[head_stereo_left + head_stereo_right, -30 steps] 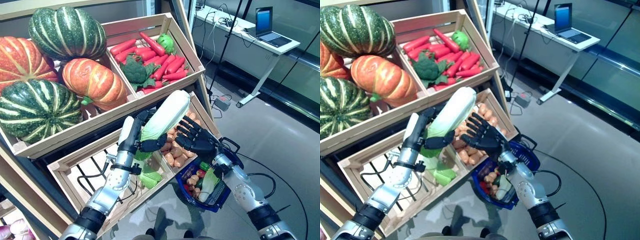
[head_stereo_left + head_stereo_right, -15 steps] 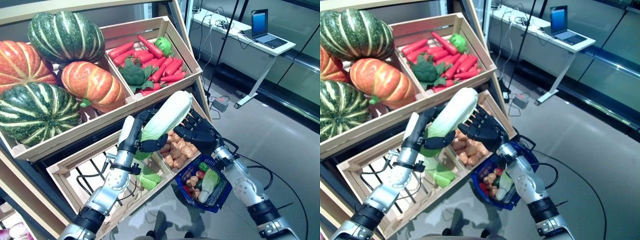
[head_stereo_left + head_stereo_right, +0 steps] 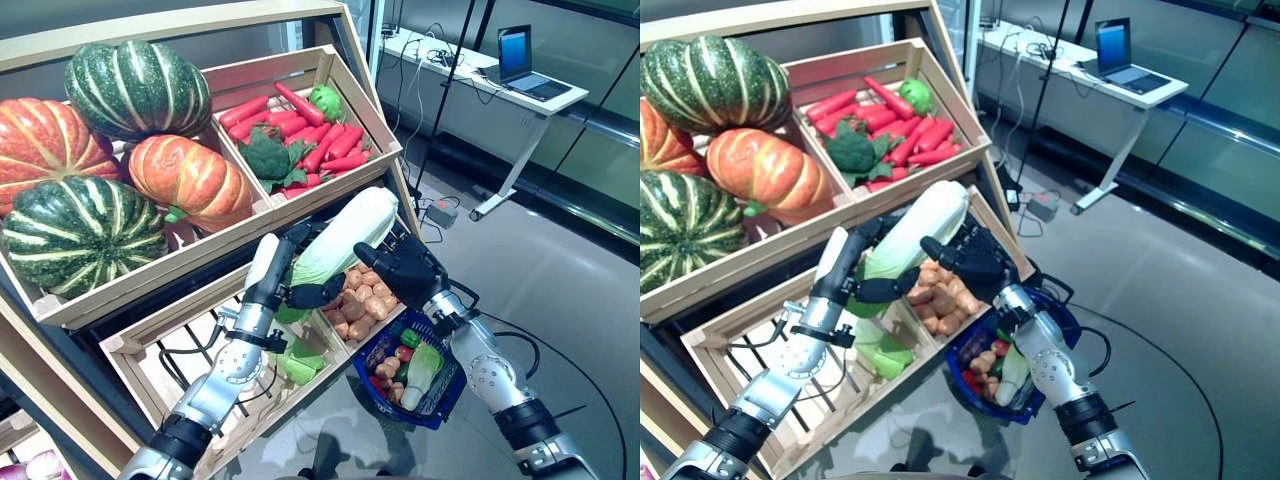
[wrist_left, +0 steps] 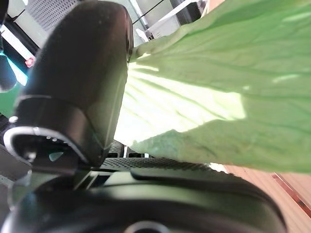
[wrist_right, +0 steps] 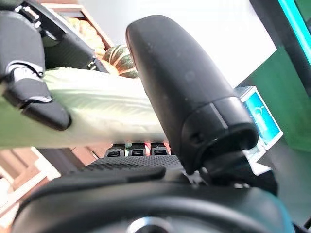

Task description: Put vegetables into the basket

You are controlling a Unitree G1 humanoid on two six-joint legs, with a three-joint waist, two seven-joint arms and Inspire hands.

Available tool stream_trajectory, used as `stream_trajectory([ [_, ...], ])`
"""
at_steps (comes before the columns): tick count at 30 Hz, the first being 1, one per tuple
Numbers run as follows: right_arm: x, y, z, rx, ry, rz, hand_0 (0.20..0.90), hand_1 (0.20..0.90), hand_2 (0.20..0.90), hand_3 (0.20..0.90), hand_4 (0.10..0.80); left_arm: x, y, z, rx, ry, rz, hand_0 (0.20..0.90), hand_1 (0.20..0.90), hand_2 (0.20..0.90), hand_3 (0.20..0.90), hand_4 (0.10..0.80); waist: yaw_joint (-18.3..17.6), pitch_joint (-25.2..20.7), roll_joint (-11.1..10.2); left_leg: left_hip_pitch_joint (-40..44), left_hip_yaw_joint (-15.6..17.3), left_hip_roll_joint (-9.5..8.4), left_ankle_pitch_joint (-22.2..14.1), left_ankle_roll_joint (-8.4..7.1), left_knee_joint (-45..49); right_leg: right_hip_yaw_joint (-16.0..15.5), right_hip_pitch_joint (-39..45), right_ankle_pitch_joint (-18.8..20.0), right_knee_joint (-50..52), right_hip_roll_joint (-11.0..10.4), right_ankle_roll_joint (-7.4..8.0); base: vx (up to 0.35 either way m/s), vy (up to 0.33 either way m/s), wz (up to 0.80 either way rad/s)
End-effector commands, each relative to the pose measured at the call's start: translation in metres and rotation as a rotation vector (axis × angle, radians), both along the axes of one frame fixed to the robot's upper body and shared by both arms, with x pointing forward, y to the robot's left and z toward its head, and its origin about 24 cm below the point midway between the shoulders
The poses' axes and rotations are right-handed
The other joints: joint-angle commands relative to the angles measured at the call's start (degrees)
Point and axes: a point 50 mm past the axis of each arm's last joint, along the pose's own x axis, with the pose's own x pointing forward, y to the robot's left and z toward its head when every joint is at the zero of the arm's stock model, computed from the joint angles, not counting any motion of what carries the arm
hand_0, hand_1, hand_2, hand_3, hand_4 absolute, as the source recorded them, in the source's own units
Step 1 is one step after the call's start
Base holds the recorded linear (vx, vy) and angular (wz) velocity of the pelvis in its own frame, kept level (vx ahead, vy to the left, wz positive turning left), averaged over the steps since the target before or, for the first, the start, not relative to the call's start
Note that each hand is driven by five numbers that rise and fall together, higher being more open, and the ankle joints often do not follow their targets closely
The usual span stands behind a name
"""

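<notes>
A long pale-green cabbage (image 3: pixel 345 235) is held up in front of the lower crates, with my left hand (image 3: pixel 287 262) shut on its leafy lower end. My right hand (image 3: pixel 410 268) reaches in from the right. Its straight fingers lie against the cabbage's white upper part. In the right wrist view the cabbage (image 5: pixel 107 111) runs between that hand's upright thumb (image 5: pixel 189 92) and its fingers. The left wrist view is filled by cabbage leaf (image 4: pixel 218 97) past the thumb (image 4: pixel 77 92). A blue basket (image 3: pixel 442 398) with a few vegetables in it hangs by my right forearm.
The wooden stand holds pumpkins (image 3: pixel 185 180) upper left and red carrots with broccoli (image 3: pixel 310 140) upper right. A crate of small potatoes (image 3: pixel 362 300) sits under the cabbage. A slatted crate (image 3: pixel 190 350) holds green vegetables. A desk with a laptop (image 3: pixel 520 50) stands at the far right.
My right hand has risen beside the cabbage until its fingers rest on it. The left hand keeps its hold; the cabbage has shifted slightly right.
</notes>
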Motion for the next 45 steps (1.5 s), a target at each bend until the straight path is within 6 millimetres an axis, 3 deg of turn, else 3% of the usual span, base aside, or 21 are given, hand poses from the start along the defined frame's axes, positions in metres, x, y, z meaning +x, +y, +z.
stream_trajectory([
  [1,0.009,0.025,0.088,0.327,-0.414,0.198,0.900,0.900,0.900,0.900,0.800,0.018,-0.040,0.034,0.001,-0.155,-0.214,0.300,0.300,0.300,0.300,0.400,-0.1,-5.0,0.3,0.6,-0.8,-2.29,-6.9,1.75,0.1,-2.5,2.4,-5.4,2.3,0.2,-2.55,0.000,0.000,0.00],
  [15,0.013,0.021,0.104,0.267,-0.488,0.119,0.900,0.900,0.900,0.900,0.800,0.000,-0.071,0.037,0.118,-0.247,-0.419,0.300,0.300,0.300,0.300,0.400,-0.6,-5.0,0.4,0.0,-0.8,-2.22,-6.9,1.80,0.1,-1.7,1.6,-5.5,2.4,0.4,-2.45,0.000,0.000,0.00],
  [25,0.019,0.012,0.101,0.172,-0.468,0.003,0.900,0.900,0.900,0.900,0.800,-0.008,-0.079,0.031,0.142,-0.261,-0.461,0.300,0.300,0.300,0.300,0.400,-0.6,-4.7,0.3,-0.1,-0.8,-2.19,-6.9,1.87,0.1,-1.5,1.5,-5.4,2.5,0.4,-2.42,0.000,0.000,0.00],
  [26,0.020,0.011,0.102,0.172,-0.474,-0.013,0.792,0.792,0.792,0.792,0.728,-0.008,-0.079,0.030,0.146,-0.261,-0.459,0.300,0.300,0.300,0.300,0.400,-0.7,-4.7,0.2,-0.1,-0.8,-2.18,-6.9,1.89,0.1,-1.5,1.5,-5.4,2.5,0.3,-2.43,0.000,0.000,0.00],
  [27,0.020,0.010,0.102,0.179,-0.473,-0.023,0.300,0.300,0.300,0.300,0.400,-0.008,-0.079,0.029,0.146,-0.256,-0.453,0.300,0.300,0.300,0.300,0.400,-0.7,-4.6,0.3,-0.1,-0.8,-2.17,-6.9,1.89,0.1,-1.4,1.5,-5.4,2.5,0.4,-2.42,0.000,0.000,0.00],
  [45,0.023,0.006,0.106,0.209,-0.459,-0.095,0.300,0.300,0.300,0.300,0.400,-0.006,-0.077,0.024,0.135,-0.241,-0.409,0.300,0.300,0.300,0.300,0.400,-0.7,-4.6,0.2,-0.4,-0.7,-2.13,-6.6,1.94,0.1,-1.3,1.3,-4.9,2.1,0.4,-2.51,0.000,0.000,0.00],
])
